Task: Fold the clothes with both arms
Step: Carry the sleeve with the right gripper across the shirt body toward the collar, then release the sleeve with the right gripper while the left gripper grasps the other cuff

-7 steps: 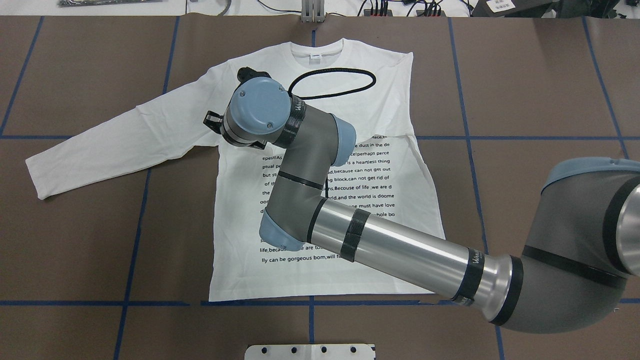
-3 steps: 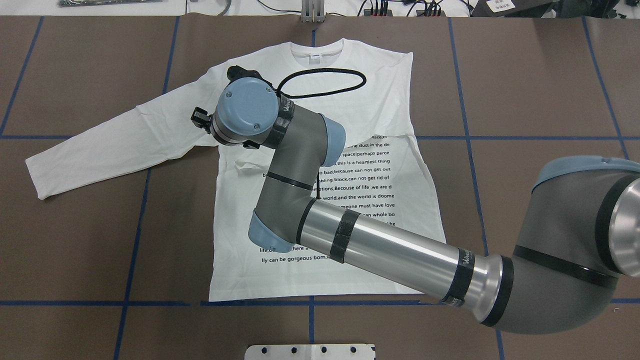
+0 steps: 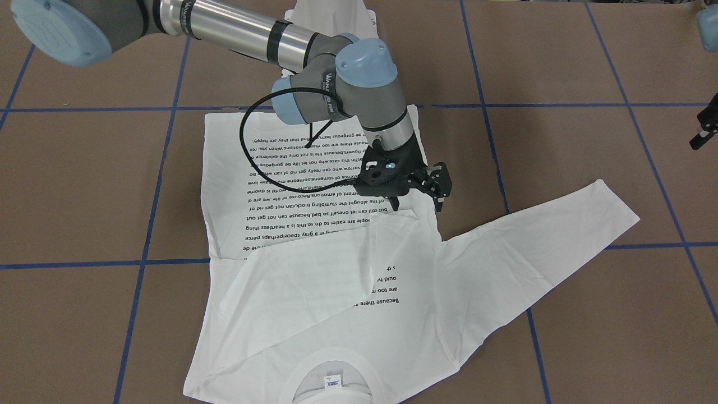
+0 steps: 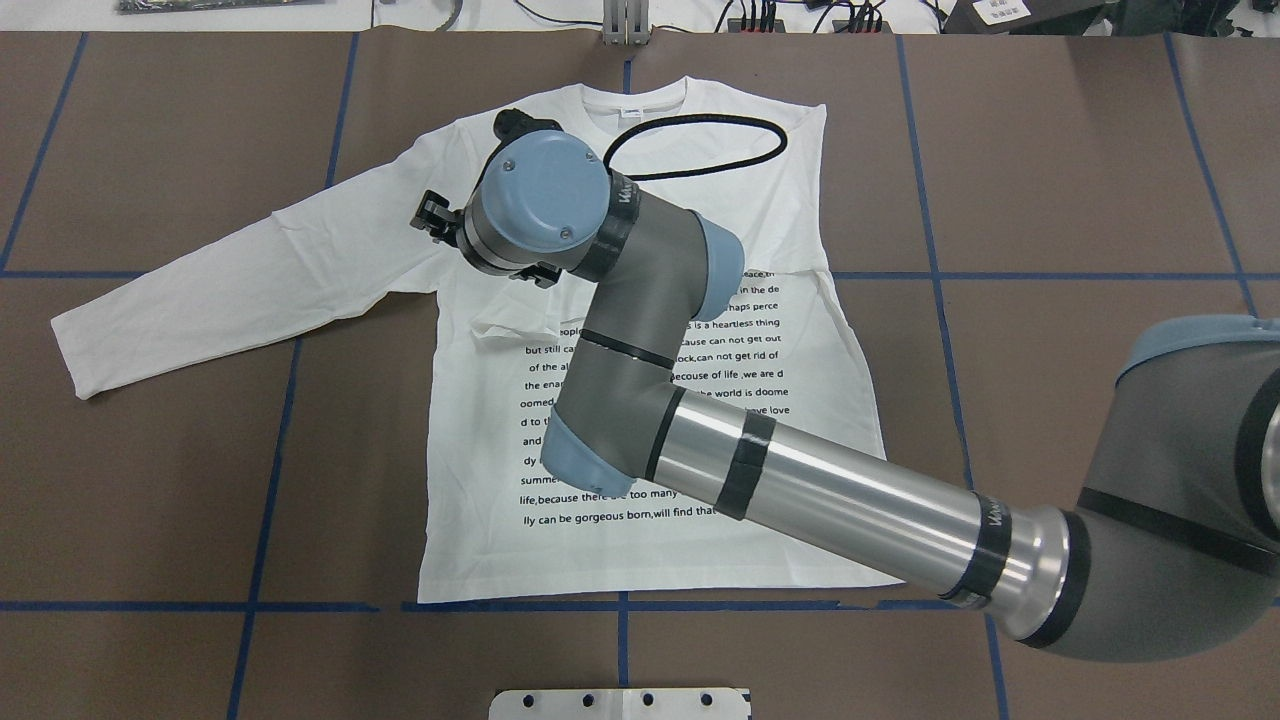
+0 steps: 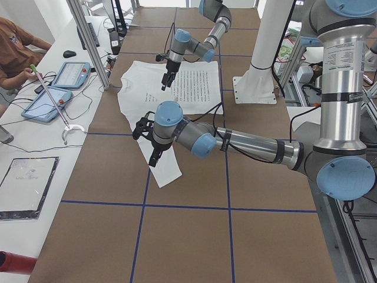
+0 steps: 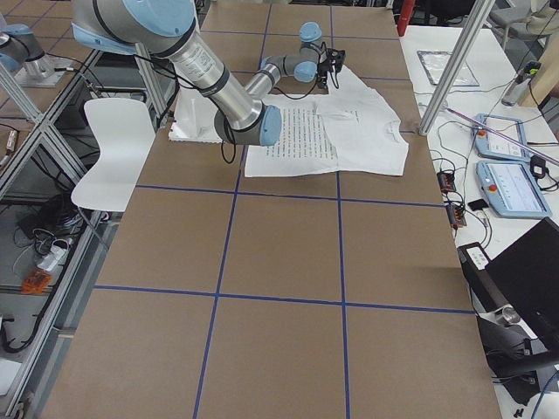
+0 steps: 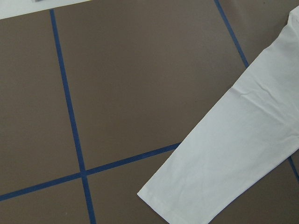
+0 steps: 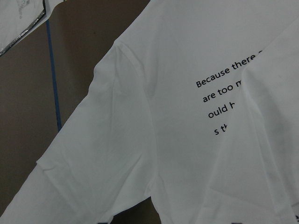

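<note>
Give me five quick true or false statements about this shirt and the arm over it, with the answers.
1. The shirt lies with its printed text facing up. True.
2. Both sleeves are stretched out to the sides. False: one sleeve is stretched out, while the other sleeve is folded across the chest.
3. The right arm reaches over the shirt. True.
4. The collar is the part nearest the robot's base. False: it lies at the far end, and the hem is nearest the base.
5. The table is marked with red lines. False: the tape lines are blue.

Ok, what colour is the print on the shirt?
Black lines of text on the white shirt; clearest in the right wrist view.
</note>
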Robot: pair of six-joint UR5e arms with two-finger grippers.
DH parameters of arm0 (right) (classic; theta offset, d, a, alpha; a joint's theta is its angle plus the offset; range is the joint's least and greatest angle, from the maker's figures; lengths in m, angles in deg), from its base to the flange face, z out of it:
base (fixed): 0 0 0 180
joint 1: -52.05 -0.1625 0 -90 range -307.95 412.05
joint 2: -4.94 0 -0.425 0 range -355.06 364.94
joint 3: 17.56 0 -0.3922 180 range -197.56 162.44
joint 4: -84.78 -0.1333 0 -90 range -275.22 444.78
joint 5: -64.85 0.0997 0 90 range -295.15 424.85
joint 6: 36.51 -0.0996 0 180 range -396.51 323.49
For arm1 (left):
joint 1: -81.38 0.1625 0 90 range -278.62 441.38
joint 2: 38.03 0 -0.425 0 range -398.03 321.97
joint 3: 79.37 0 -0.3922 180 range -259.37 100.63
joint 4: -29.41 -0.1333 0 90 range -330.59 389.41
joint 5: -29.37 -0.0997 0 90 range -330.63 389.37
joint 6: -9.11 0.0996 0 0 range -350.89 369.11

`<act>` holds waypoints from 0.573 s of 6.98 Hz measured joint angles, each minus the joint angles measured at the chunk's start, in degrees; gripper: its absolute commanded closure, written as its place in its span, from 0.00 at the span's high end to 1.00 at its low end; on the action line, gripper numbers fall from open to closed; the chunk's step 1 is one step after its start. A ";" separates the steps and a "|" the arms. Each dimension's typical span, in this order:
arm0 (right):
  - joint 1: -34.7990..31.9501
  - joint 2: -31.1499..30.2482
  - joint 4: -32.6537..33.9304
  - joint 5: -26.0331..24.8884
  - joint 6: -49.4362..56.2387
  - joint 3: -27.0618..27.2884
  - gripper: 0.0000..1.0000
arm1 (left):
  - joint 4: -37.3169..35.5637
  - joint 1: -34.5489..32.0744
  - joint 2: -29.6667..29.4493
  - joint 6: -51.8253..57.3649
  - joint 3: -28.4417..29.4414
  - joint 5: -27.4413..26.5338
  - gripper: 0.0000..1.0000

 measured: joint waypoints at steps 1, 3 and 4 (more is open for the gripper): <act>-3.75 -6.09 2.93 4.93 0.24 7.20 0.99 | 4.25 1.05 -0.50 -3.08 4.72 -0.04 0.96; -9.58 -15.91 4.22 10.86 1.07 15.25 0.99 | 9.68 5.24 -5.01 -10.94 15.74 -0.06 0.94; -10.48 -18.15 4.22 11.36 1.76 16.27 0.99 | 10.26 7.60 -7.45 -13.54 19.77 -0.05 0.93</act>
